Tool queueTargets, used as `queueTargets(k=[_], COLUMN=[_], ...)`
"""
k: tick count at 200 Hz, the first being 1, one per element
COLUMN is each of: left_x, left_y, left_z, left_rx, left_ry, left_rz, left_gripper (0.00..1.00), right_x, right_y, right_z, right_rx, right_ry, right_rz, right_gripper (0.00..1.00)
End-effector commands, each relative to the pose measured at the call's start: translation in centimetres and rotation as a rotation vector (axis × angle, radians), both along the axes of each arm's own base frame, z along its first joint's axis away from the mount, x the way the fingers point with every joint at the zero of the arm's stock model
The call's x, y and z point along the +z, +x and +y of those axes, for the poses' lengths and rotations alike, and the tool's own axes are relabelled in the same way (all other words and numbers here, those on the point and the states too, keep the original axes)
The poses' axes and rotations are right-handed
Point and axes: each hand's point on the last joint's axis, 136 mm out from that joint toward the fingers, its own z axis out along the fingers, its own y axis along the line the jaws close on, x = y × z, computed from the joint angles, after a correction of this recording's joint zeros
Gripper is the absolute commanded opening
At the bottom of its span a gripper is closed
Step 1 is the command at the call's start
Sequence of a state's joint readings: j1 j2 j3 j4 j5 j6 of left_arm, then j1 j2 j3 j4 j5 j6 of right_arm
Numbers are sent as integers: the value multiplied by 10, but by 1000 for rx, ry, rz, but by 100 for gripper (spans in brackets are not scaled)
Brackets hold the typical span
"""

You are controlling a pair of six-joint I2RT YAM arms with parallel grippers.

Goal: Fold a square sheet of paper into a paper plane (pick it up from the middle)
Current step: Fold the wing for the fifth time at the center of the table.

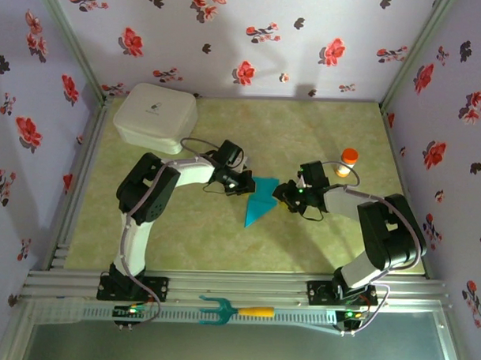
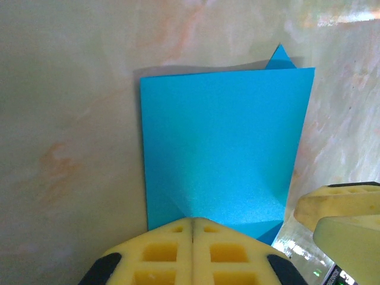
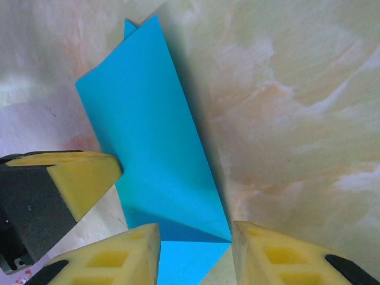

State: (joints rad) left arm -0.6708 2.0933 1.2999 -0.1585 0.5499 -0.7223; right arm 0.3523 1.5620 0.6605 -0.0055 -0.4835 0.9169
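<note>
- Greenish marble-patterned desk (image 1: 183, 241) carries everything, and its middle serves as the folding surface.
- White lidded box (image 1: 156, 118) sits in the far left corner, well apart from the work.
- Left gripper (image 2: 193, 228) has its fingers pressed together, tip over the near edge of the sheet of paper (image 2: 222, 148). This looks like a hold-down, pinning the sheet while the other arm works.
- Right gripper (image 3: 193, 237) faces it from the opposite side with its fingers spread. One corner of the sheet lies in the gap between them and nothing is pinched, so it seems lined up to catch or crease a flap.
- Sheet of paper lies mid-desk between the two grippers, already folded to a tapering shape, with a small tip peeking past its far edge. The dart looks only partly formed.
- Teal fork-shaped tool (image 1: 234, 310) with a yellow handle rests on the front rail, out of the way.
- Orange-capped bottle (image 1: 348, 162) stands upright just beyond the right gripper.
</note>
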Motion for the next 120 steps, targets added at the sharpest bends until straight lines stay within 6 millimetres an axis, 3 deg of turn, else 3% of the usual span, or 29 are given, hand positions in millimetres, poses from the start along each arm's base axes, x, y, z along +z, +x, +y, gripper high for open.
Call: queueTargets(k=[1,120], left_x=[-3,-2], left_y=[-10,-7], left_z=[7,6], left_rx=[-4,9], left_ry=[46,39], left_rz=[12,8], left_gripper=[0,0], right_x=[2,-14], right_y=[-7,-14], right_z=[1,1], right_rx=[-2,5], right_ry=[23,-6], right_rz=[28,87], right_gripper=[37,37])
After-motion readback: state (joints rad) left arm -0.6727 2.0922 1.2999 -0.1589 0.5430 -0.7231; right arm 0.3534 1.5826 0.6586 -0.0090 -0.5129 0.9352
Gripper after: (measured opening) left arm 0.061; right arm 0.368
